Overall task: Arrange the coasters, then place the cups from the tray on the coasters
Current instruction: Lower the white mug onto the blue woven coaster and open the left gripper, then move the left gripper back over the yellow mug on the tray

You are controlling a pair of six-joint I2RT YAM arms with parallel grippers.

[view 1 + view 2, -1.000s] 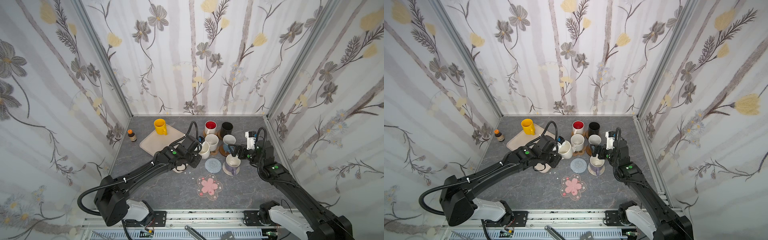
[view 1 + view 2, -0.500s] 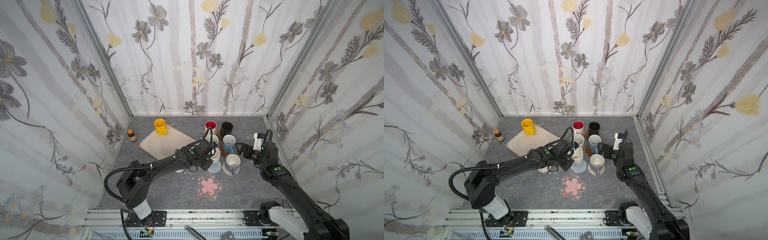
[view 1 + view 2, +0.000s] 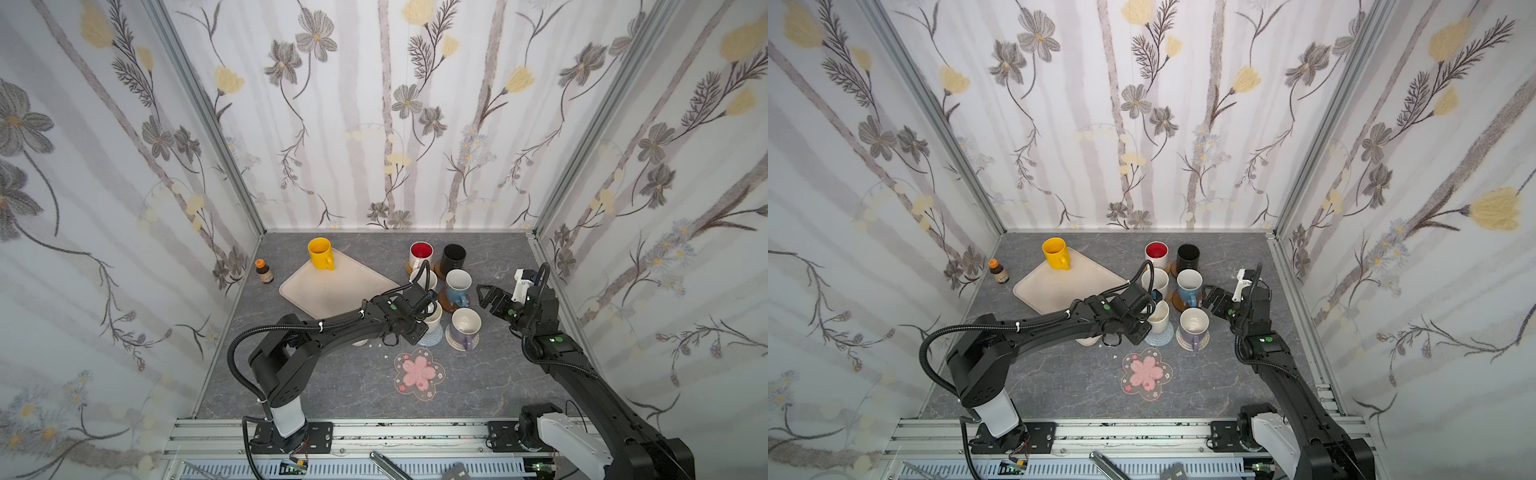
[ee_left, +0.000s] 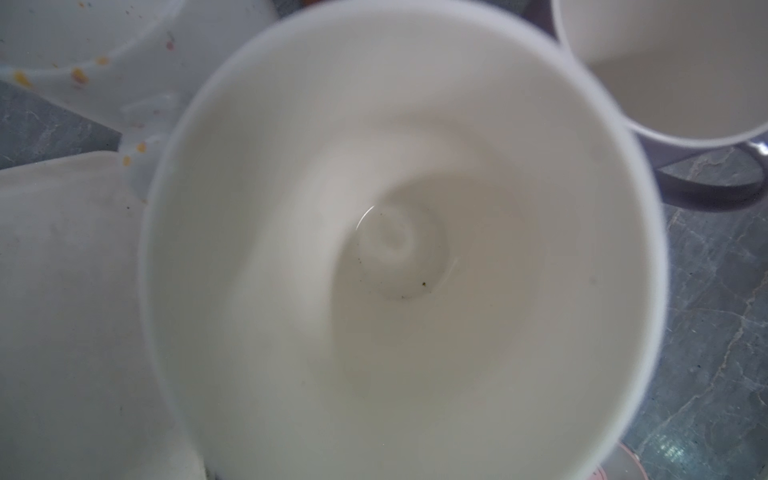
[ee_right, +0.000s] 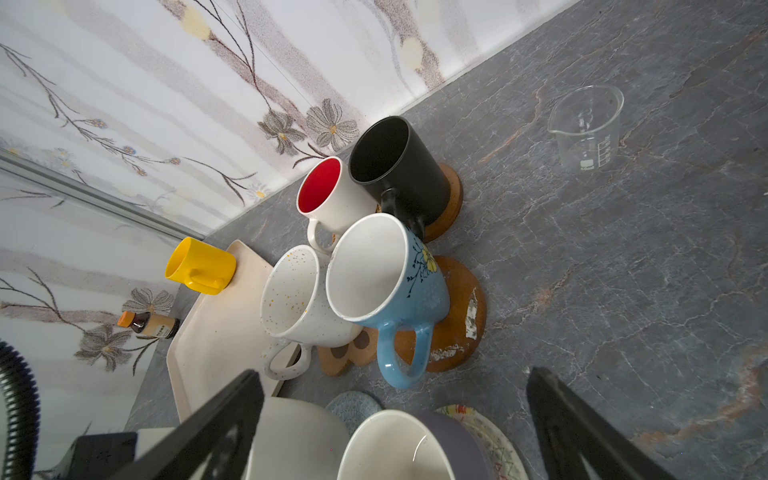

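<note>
Got my left gripper clamped on the cream cup, right at the knitted coaster. My right gripper is wide open.

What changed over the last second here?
The left tool carried the cream mug rightward, from beside the tray to over the grey-blue coaster, still gripping it. The right tool, open, drew back rightward from the lavender mug. Yellow mug and pink coaster unchanged.
</note>
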